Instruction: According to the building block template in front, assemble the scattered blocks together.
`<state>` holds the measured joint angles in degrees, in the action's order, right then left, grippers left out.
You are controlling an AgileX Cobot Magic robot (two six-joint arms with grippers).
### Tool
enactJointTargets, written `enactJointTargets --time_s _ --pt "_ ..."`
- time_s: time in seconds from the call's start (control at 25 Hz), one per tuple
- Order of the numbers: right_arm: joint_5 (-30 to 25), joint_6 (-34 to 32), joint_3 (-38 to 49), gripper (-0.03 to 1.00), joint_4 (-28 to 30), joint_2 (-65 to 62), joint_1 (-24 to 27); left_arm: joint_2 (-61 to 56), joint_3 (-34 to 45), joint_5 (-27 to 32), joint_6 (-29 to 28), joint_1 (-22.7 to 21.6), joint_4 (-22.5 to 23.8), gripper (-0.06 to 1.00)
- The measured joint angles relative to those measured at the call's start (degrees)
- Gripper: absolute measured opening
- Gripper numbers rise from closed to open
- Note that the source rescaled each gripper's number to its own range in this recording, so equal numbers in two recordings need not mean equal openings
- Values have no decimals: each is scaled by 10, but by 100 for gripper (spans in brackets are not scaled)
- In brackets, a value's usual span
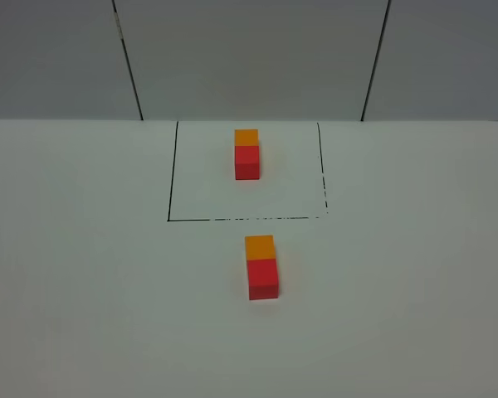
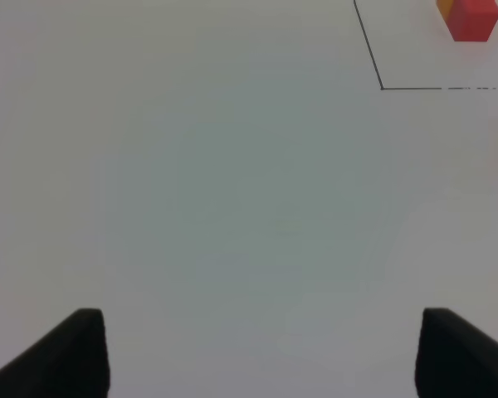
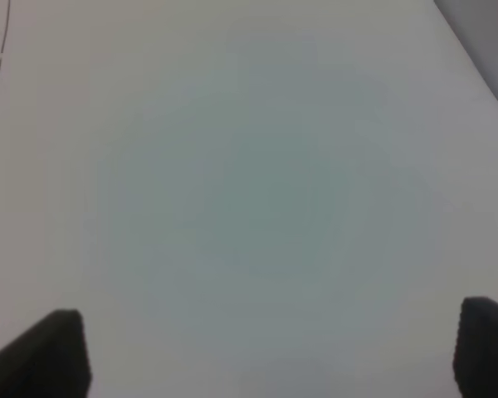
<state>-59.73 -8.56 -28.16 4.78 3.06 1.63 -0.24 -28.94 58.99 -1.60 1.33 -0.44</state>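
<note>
The building block template [image 1: 247, 154] sits in the upper middle of the exterior high view: an orange cube joined to a red cube, the orange one on the far side and the red one nearer the camera, their faces flush. A thin black drawn rectangle outline [image 1: 171, 191] frames the pair on three visible sides; its near line breaks into dashes toward the right corner, and its right line is dashed low down. The pair stands in the far half of that frame, well apart from the lines.

Just below the outline's near line, in the centre of the view, lie the scattered blocks: an orange cube [image 1: 260, 247] touching a red cube [image 1: 263, 279], orange behind, red in front, in the same order as the framed pair. They are outside the frame, near its lower edge but not touching it. All four cubes are plain, matte and sharp-edged, and the loose two look a little larger only because they are closer.

The surface [image 1: 83, 290] is flat, white and smooth, and a pale panelled wall with dark seams rises behind it.

In the left wrist view the left gripper [image 2: 261, 352] hangs over bare surface with its dark fingers wide apart and nothing between them; the template's red cube and a corner of the outline show at the upper right. The right gripper [image 3: 270, 352] likewise stands spread apart over bare white surface, holding nothing.
</note>
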Motion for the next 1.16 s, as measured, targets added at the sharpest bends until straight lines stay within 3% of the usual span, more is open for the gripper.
enactJointTargets --time_s 1.16 --pt "0 -1 0 76 0 0 0 0 0 0 0 0 0 71"
